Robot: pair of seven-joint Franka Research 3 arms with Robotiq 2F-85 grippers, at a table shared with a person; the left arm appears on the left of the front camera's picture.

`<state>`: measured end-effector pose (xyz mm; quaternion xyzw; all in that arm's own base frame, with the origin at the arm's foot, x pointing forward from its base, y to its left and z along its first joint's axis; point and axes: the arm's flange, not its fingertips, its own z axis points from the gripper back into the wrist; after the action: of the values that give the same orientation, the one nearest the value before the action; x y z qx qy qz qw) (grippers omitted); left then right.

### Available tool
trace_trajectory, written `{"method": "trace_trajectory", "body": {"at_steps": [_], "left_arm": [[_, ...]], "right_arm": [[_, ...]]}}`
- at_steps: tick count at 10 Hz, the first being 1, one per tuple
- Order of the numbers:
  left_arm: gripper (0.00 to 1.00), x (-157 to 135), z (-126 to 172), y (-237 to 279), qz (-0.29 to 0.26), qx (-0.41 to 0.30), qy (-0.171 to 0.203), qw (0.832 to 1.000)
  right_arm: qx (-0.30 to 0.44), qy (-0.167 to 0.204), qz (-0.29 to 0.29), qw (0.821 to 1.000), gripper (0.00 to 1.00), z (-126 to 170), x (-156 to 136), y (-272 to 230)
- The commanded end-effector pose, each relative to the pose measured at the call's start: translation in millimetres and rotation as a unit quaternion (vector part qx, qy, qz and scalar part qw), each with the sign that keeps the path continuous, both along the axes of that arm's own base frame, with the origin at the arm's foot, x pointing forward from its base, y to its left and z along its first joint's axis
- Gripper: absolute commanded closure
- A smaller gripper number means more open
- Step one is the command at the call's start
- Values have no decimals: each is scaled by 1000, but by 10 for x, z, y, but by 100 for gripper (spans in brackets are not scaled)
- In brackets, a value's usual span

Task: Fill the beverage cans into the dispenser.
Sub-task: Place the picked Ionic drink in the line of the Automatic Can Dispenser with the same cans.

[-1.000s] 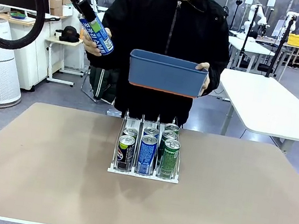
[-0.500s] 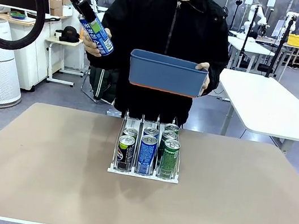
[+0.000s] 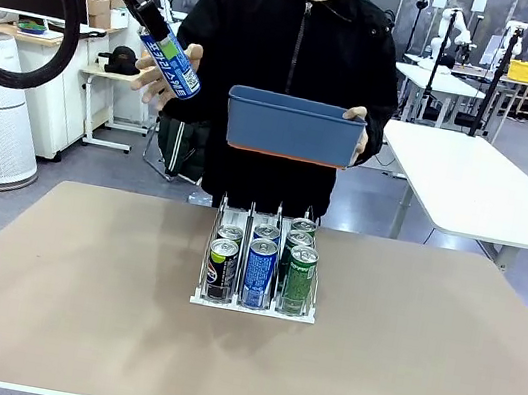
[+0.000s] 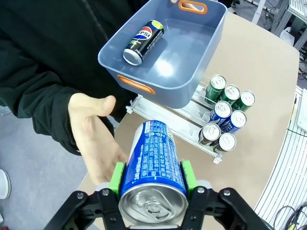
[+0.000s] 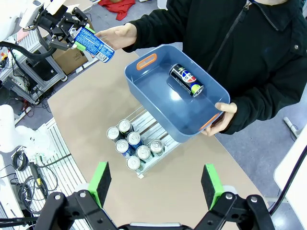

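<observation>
High at the left, my left gripper (image 3: 149, 21) is shut on a blue-and-white beverage can (image 3: 172, 63), tilted in the air. The person's open hand (image 3: 157, 78) sits just behind that can. In the left wrist view the can (image 4: 153, 160) sits between the green pads (image 4: 117, 177) of the gripper (image 4: 153, 179). On the table stands the dispenser (image 3: 199, 296), with several cans in its three lanes: black (image 3: 221, 263), blue (image 3: 260, 266), green (image 3: 299, 277). My right gripper (image 5: 156, 184) hangs open high above the dispenser (image 5: 144, 173).
The person holds a blue bin (image 3: 293, 126) above the far table edge; a black can (image 5: 186, 80) lies inside it. The brown table (image 3: 73, 308) has free room on both sides of the dispenser. A white table (image 3: 487, 194) stands at the back right.
The person's hand has opened and drawn back from the blue-and-white can, leaving it in my left gripper. The bin rose slightly. Both arms stay put.
</observation>
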<state>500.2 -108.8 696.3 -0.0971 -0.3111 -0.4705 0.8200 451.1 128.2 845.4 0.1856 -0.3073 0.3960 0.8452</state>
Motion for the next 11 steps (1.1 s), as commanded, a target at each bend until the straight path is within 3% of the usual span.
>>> {"method": "trace_trajectory", "body": {"at_steps": [1, 3, 4, 6, 7, 11], "left_arm": [[62, -9, 24, 18, 0, 0, -3, 1000], [62, 0, 0, 0, 0, 0, 0, 1000], [100, -9, 6, 18, -10, -12, 8, 1000], [100, -8, 12, -14, 34, 9, -5, 999], [100, 4, -28, -10, -2, 0, 6, 1000], [100, 4, -28, -10, -2, 0, 6, 1000]], "right_arm": [[-1, 1, 1, 1000, 0, -1, -9, 0], [-1, 1, 1, 1000, 0, -1, -9, 0], [-1, 1, 1, 1000, 0, -1, -9, 0], [-1, 1, 1, 1000, 0, -1, -9, 0], [-1, 1, 1, 1000, 0, -1, -9, 0], [-1, 1, 1, 1000, 0, -1, -9, 0]]}}
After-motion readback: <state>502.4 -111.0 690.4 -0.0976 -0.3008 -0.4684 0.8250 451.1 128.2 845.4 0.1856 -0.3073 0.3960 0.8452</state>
